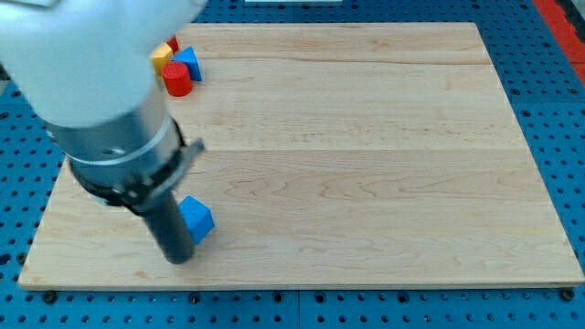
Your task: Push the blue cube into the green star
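Wooden board (366, 164) on blue pegboard: near its bottom-left corner, 1 blue cube (196, 218), touching the right side of my tip (178, 259), a bare rod with no jaws to open or close. Top-left corner: 1 red cylinder (177, 79), 1 yellow block (162, 54), 1 blue block (189, 63); we see no green star, possibly hidden behind the arm. We judge we should locate it first, then push squarely from the cube's far side.
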You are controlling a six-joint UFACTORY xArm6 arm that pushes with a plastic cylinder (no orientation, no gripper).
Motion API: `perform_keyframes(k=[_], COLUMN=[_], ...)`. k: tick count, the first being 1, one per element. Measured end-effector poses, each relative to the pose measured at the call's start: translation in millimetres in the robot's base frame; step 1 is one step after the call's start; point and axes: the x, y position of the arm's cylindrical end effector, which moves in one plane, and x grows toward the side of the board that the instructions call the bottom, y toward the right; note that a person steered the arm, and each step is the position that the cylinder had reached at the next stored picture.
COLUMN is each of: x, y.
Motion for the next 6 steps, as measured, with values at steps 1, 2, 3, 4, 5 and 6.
perform_keyframes(k=[1, 2, 3, 4, 5, 6], x=[-22, -61, -56, -77, -135, -178], y=[21, -34, -48, -74, -101, -101])
